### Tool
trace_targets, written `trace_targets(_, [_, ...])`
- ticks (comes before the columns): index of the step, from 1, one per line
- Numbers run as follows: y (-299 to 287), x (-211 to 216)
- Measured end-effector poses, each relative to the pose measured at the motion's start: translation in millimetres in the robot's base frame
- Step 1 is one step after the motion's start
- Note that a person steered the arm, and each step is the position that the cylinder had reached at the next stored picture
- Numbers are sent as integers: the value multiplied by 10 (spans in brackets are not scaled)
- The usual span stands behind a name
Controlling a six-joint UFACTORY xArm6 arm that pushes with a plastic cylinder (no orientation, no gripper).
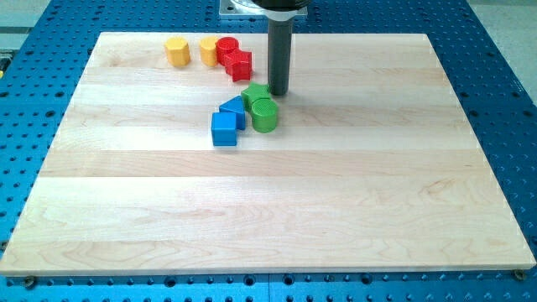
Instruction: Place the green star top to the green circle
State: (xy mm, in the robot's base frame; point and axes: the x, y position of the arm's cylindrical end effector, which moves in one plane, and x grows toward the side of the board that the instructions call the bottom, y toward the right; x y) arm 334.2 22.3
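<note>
The green circle (pixel 264 115) is a short green cylinder near the board's upper middle. The green star (pixel 253 94) lies just above and slightly left of it, touching it. My tip (pixel 278 91) stands right beside the star's right edge, above and a little right of the circle. The rod rises from there to the view's top.
A blue triangle (pixel 233 108) and a blue cube (pixel 224 129) sit just left of the green pair. At the upper left are two yellow blocks (pixel 176 51) (pixel 207 49), a red cylinder (pixel 227 49) and a red star (pixel 238 65). The wooden board (pixel 268 210) lies on a blue perforated table.
</note>
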Motion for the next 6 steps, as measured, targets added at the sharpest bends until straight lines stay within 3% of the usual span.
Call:
trace_targets(1, [358, 196])
trace_targets(2, [196, 703])
trace_targets(4, [-600, 501])
trace_targets(6, [-534, 293])
